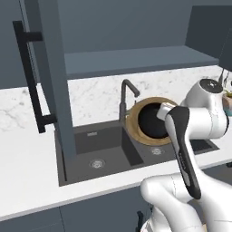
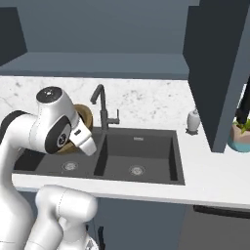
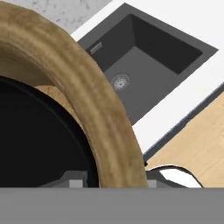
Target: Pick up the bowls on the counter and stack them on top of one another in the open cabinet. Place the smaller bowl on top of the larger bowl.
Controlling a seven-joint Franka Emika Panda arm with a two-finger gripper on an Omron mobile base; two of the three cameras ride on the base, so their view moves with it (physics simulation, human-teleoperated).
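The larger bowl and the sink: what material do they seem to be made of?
The larger bowl looks like wood with a matte finish: tan-brown with streaky grain on its thick rim. The sink looks like dark matte composite or stone, though this is uncertain: flat charcoal surface, no shine.

White marble-look counter [image 1: 27, 149] with faint grey veins, matching backsplash behind; dark double-basin sink [image 2: 141, 158] set into it, round drains visible; dark gooseneck tap [image 2: 101, 105] at sink's rear edge; small white soap dispenser [image 2: 193, 120] just right of sink; teal-potted plant [image 2: 241, 132] far right; light wood floor [image 3: 197, 144] below.
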